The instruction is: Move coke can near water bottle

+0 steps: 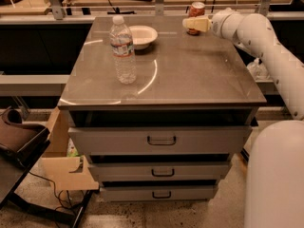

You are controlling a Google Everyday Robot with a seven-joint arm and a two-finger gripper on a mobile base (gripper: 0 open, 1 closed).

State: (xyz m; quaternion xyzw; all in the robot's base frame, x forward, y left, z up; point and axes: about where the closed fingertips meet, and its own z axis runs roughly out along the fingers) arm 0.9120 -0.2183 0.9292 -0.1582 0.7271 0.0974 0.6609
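The coke can is red-orange with a silver top and stands upright at the far right of the cabinet top. My gripper reaches in from the right and sits right in front of the can, covering its lower part. The water bottle is clear and ribbed, with a white cap and a label band. It stands upright at the left-centre of the top, well away from the can.
A white bowl sits just behind and right of the bottle. My white arm stretches along the right edge. The cabinet has three drawers below. A brown chair and cardboard stand at the left.
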